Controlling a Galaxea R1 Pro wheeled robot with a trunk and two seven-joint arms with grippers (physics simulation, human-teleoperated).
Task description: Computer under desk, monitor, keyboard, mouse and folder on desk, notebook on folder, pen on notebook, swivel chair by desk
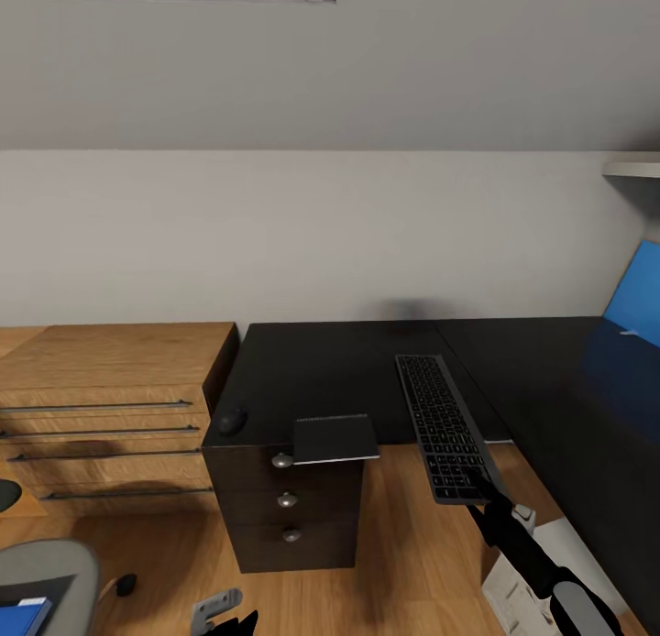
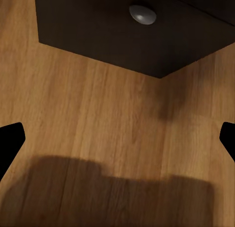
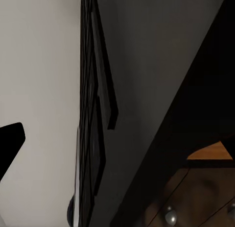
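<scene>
The dark keyboard (image 1: pixel 445 425) lies lengthwise on the black desk (image 1: pixel 321 370), its near end sticking out past the front edge. My right gripper (image 1: pixel 483 487) is at that near end, open; in the right wrist view the keyboard (image 3: pixel 95 114) is seen edge-on. The black mouse (image 1: pixel 231 420) rests on the desk's front left corner. Beside it the dark notebook (image 1: pixel 335 438) overhangs the front edge. The monitor's blue screen (image 1: pixel 637 292) stands at the far right. The grey swivel chair (image 1: pixel 50 572) carries the blue folder (image 1: pixel 27 615). My left gripper (image 1: pixel 225 615) hangs open over the floor.
The desk's drawer unit with round knobs (image 1: pixel 287 500) stands under the notebook; one knob (image 2: pixel 142 13) appears in the left wrist view. A wooden dresser (image 1: pixel 110 416) adjoins the desk on the left. A white box (image 1: pixel 536 576) sits on the wooden floor beside my right arm.
</scene>
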